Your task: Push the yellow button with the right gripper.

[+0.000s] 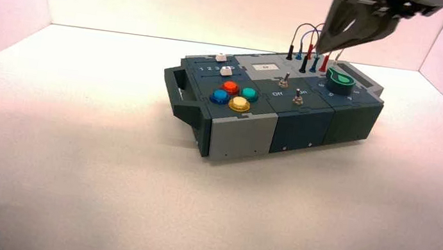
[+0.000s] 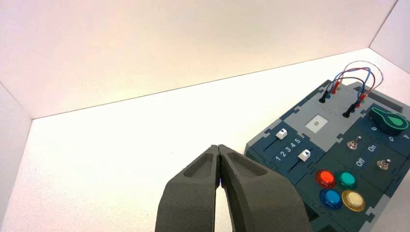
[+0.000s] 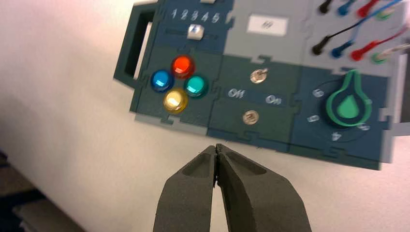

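The yellow button (image 1: 239,104) is the nearest of a cluster of round buttons at the front left of the dark box (image 1: 308,133). It also shows in the right wrist view (image 3: 175,100) and the left wrist view (image 2: 353,200). My right gripper (image 1: 320,49) is shut and empty. It hangs in the air in front of the box, well away from the button. In its own view its fingers (image 3: 215,146) point at the table just off the box's front edge. My left gripper (image 2: 218,146) is shut and empty, held off to the left of the box.
An orange-red button (image 1: 230,87), a blue button (image 1: 219,96) and a teal button (image 1: 249,94) surround the yellow one. Two toggle switches (image 1: 298,97), a green knob (image 1: 340,81), two white sliders (image 1: 226,71) and plugged wires (image 1: 307,46) sit on the box. White walls enclose the table.
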`<state>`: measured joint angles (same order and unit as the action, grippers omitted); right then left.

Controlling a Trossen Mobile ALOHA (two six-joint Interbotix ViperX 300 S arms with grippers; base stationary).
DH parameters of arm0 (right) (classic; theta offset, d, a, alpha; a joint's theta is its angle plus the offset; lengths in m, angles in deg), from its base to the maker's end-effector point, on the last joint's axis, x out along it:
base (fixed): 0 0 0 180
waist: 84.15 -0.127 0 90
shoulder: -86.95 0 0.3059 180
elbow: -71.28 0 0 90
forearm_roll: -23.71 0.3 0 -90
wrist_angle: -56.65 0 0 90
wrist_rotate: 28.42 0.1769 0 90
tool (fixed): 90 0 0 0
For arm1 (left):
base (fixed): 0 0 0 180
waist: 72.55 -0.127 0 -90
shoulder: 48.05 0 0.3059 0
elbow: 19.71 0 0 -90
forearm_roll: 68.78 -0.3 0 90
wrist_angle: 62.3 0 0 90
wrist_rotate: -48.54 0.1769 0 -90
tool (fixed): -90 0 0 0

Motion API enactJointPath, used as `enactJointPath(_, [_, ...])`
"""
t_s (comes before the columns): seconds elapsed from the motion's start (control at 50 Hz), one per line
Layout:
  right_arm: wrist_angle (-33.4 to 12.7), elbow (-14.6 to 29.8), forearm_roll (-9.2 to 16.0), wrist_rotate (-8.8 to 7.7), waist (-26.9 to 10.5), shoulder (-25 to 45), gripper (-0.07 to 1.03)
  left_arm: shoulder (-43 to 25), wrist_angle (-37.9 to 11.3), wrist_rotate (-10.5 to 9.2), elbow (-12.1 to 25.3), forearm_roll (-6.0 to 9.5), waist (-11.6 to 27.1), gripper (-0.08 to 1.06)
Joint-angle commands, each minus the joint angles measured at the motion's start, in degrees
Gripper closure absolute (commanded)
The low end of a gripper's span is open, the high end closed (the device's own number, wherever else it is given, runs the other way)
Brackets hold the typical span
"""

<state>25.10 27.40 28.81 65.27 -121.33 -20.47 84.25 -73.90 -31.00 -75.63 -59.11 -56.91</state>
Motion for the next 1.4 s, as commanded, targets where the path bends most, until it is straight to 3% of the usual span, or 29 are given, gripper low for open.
enactJointPath(0.02, [-1.05, 4.13, 0.70, 0.09, -1.05, 3.87, 0.98, -0.79, 1.32, 0.18, 0.97, -0.09, -0.35, 1.01])
enactJointPath(0.44, [-2.29, 12.13, 2.55, 0.00, -2.99, 19.34, 0.98, -0.62, 1.32, 0.18, 1.05, -0.09, -0.44, 1.01])
enactJointPath(0.84, [-2.29, 17.93, 2.90, 0.00, -7.91, 28.92, 0.98, -0.53, 1.32, 0.18, 1.23, -0.09, -0.35, 1.01])
enactJointPath(1.4, [-1.85, 18.72, 3.52, 0.00, -8.00, 33.22, 0.98, 0.62, 1.32, 0.18, 1.14, -0.09, -0.35, 1.01])
